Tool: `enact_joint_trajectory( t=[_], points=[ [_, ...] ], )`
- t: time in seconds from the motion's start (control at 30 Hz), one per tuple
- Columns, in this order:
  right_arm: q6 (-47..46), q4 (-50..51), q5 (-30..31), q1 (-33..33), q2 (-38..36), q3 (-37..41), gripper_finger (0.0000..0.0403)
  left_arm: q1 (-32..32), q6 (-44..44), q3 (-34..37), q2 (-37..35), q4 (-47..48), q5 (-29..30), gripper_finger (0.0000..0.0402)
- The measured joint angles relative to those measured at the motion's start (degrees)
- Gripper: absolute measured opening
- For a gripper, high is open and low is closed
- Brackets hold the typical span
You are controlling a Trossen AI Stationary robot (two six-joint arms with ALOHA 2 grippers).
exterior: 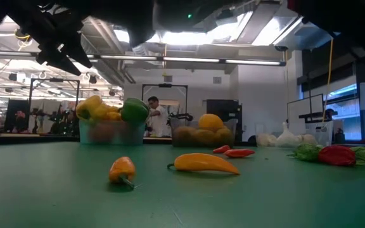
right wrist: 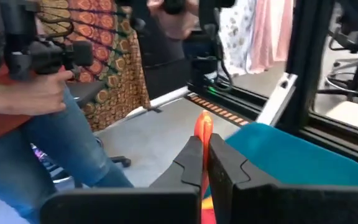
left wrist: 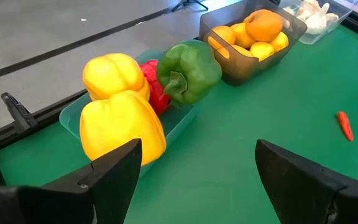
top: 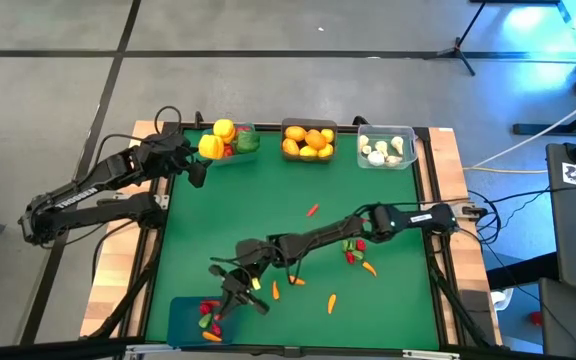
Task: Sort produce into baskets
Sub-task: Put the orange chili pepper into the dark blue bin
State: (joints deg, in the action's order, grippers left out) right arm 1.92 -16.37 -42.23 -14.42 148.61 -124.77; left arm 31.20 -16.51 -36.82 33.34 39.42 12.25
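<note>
Over blue basket point(top: 190, 318), right gripper point(right wrist: 204, 163) pinching chili pepper

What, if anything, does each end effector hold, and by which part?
The right end effector pinches a small red chili pepper by its lower end, above the blue bin. The left end effector is open, holding nothing.

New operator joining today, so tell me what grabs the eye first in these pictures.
The teal basket at the table's far edge, heaped with yellow peppers and a green pepper, the open left gripper just before it. Then the right gripper, shut on a red chili pepper above the blue basket at the near edge.
</note>
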Motion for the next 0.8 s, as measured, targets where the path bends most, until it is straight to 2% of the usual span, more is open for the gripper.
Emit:
enact_joint_trajectory(
  t=[0.23,0.6,0.8],
  points=[
    [0.64,1.09,2.16,0.24,0.66,-0.05,0.0021,0.0,0.0,0.0,0.0,0.09,0.04,0.0308],
    [-0.13,4.67,3.8,0.29,0.65,-0.05,0.0142,0.01,0.61,0.0,0.02,0.13,0.04,0.0308],
    [-0.13,8.07,7.65,3.19,-1.99,0.04,0.0166,0.01,0.15,0.0,0.0,0.14,0.04,0.0308]
  ],
)
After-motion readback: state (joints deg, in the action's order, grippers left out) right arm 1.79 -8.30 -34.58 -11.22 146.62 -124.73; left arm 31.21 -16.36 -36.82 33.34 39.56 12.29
